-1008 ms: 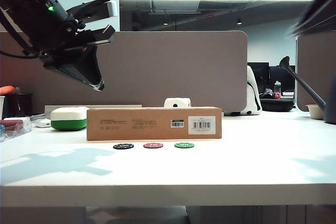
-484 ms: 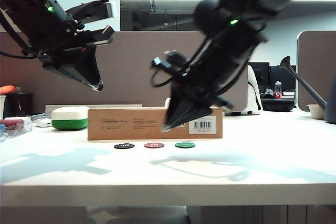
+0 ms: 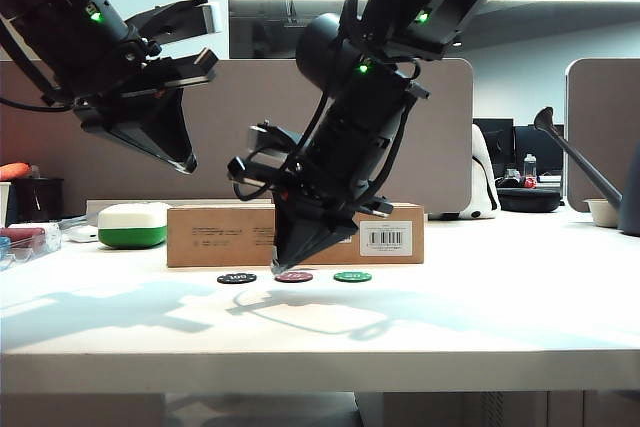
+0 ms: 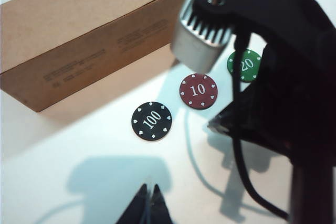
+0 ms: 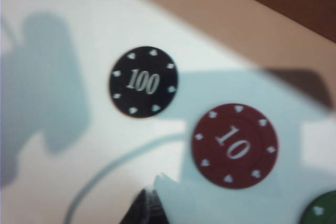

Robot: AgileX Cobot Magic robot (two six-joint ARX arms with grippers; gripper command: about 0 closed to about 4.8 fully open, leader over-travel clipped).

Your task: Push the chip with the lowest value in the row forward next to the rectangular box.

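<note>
Three chips lie in a row in front of the rectangular box (image 3: 215, 237) (image 4: 79, 40): black 100 (image 3: 236, 278) (image 4: 151, 121) (image 5: 143, 82), dark red 10 (image 3: 293, 276) (image 4: 198, 91) (image 5: 235, 146), green 20 (image 3: 352, 276) (image 4: 244, 64). The red chip marked 10 is the lowest. My right gripper (image 3: 280, 269) (image 5: 149, 195) is shut, its tip low over the table just on the near side of the red chip, toward the black one. It holds nothing. High at the left, my left gripper (image 3: 190, 162) (image 4: 148, 190) hangs shut and empty, well above the table.
A white-and-green rounded case (image 3: 131, 225) stands left of the box. Clutter sits at the table's left edge (image 3: 25, 239). A grey partition (image 3: 240, 137) rises behind the box. The right arm (image 4: 283, 77) fills much of the left wrist view.
The right arm swung in from the right and came down; its shut tip now sits just in front of the red chip. The left arm and the chips have not moved.
</note>
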